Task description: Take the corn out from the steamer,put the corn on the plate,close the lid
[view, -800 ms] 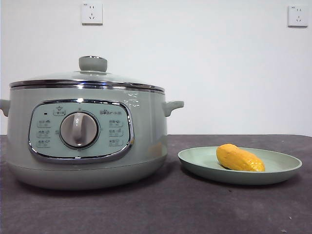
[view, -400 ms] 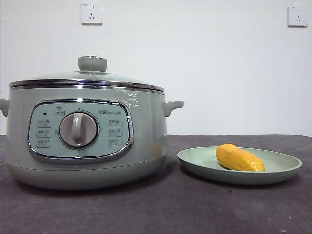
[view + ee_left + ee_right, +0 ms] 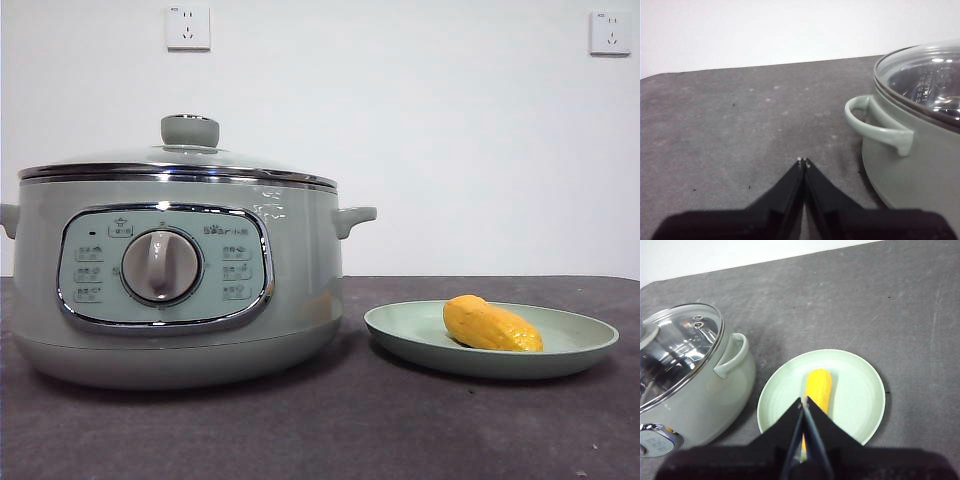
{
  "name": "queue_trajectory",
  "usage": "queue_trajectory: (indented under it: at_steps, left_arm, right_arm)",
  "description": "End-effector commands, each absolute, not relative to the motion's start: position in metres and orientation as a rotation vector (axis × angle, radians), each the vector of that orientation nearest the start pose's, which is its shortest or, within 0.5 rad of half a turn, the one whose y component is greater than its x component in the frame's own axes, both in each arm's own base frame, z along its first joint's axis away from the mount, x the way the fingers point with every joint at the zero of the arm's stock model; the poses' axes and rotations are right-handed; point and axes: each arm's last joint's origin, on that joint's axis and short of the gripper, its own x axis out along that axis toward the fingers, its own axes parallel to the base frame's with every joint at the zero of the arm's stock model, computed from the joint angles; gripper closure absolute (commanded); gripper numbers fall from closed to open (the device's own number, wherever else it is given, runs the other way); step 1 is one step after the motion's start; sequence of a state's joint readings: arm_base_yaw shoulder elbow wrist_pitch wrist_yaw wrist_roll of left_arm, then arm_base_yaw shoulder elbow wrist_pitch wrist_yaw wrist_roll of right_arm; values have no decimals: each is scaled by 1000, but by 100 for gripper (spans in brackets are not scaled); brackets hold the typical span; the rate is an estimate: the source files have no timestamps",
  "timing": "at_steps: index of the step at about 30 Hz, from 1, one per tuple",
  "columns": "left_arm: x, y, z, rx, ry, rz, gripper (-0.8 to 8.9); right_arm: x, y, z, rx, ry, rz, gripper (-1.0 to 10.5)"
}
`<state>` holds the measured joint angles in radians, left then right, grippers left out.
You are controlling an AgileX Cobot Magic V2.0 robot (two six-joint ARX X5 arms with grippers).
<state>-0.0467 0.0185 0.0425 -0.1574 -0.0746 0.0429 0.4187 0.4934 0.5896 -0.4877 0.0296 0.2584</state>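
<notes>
The corn (image 3: pixel 492 324) lies on the pale green plate (image 3: pixel 580 345), to the right of the steamer (image 3: pixel 170 270). The glass lid (image 3: pixel 180 160) sits closed on the steamer, knob on top. In the right wrist view my right gripper (image 3: pixel 803 401) is shut and empty, high above the corn (image 3: pixel 819 387) on the plate (image 3: pixel 860 390), with the steamer (image 3: pixel 695 385) and lid (image 3: pixel 677 347) beside. In the left wrist view my left gripper (image 3: pixel 803 161) is shut and empty above the table, beside the steamer's side handle (image 3: pixel 875 125). Neither gripper shows in the front view.
A dark grey table (image 3: pixel 330 430) carries everything. A white wall with two sockets (image 3: pixel 188 27) stands behind. Open table surface lies beside the steamer in the left wrist view (image 3: pixel 730 130) and beyond the plate in the right wrist view (image 3: pixel 900 300).
</notes>
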Motion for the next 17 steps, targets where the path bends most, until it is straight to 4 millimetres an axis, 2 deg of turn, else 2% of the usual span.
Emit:
queue_trajectory:
  at_steps: [1, 17]
  left_arm:
    - [96, -2, 152, 53, 140, 27, 817]
    - [96, -2, 148, 4, 174, 31, 817]
  right_arm:
    - [106, 46, 273, 173, 433, 328, 945]
    - [106, 46, 273, 173, 434, 328, 945]
